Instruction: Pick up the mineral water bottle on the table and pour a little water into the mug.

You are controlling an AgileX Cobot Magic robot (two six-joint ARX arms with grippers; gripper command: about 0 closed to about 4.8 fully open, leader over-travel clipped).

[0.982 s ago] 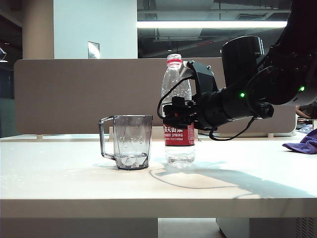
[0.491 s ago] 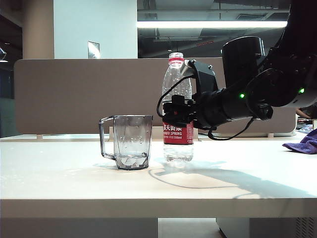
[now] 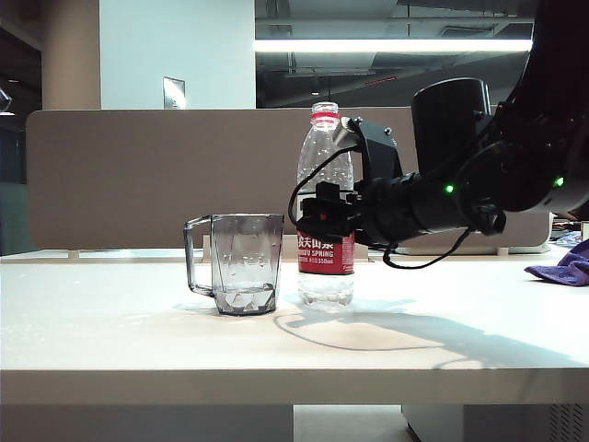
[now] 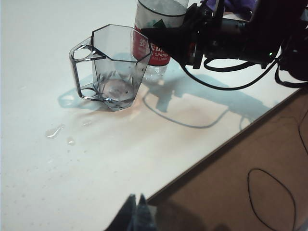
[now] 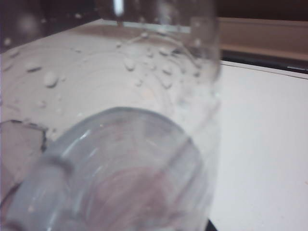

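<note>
Right tool (image 3: pixel 324 214) comes in level from the side and is clamped around the mineral water bottle (image 3: pixel 324 166) at label height, jaws on either flank of the body. Mid-body grip makes sense: it leaves the neck free and lets a wrist roll tip the mouth over. The bottle stands upright in the grip, its base at or just above the counter (image 3: pixel 138 341); I can't tell whether there's contact. No cap visible, only the red neck ring, so it looks open. The mug (image 3: pixel 237 262) is just beside the tool on its fingertip side, close to the bottle but apart from it, with its handle facing away from the tool, so the rim nearest the bottle is unobstructed. The mug looks close to empty, just a little water at the bottom; my read is that the pour is done and the bottle is being set down. The label is red and white: "SPRING" is readable under white Chinese characters I can't make out, and the small print below is too fine to read. The right wrist view is filled by blurred clear plastic with droplets. Left tool (image 4: pixel 137 216) sits well back from the mug over the counter's front edge, fingertips together, holding nothing. A few water drops (image 4: pixel 55 131) lie on the counter near the mug. A purple cloth (image 3: pixel 563 265) lies well behind the right tool, at the counter's far end.
</note>
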